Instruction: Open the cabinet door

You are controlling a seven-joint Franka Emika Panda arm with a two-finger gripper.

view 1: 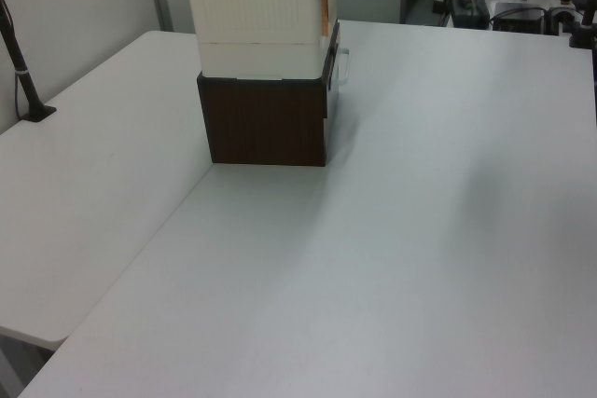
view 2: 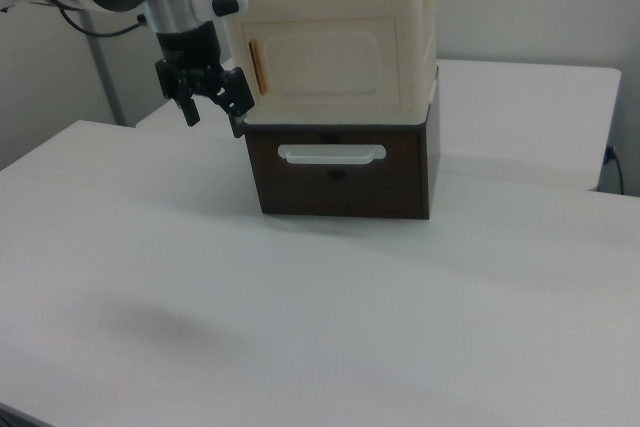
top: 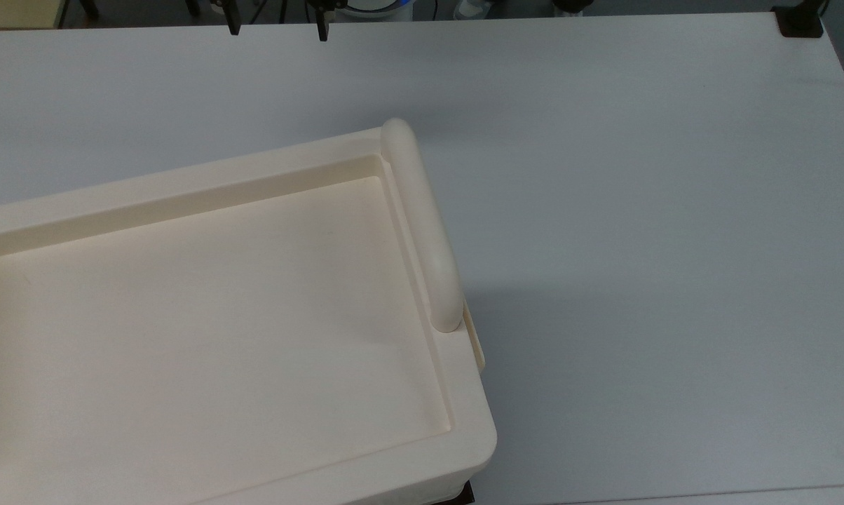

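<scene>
We saw the cabinet [view 2: 335,42] sitting on a dark brown drawer box [view 2: 340,172] on the white desk [view 2: 300,317], its door [view 2: 330,65] shut. The gripper [view 2: 212,112] hung just beside the door's edge at the right view's left, fingers [view 2: 238,107] spread, holding nothing.
</scene>
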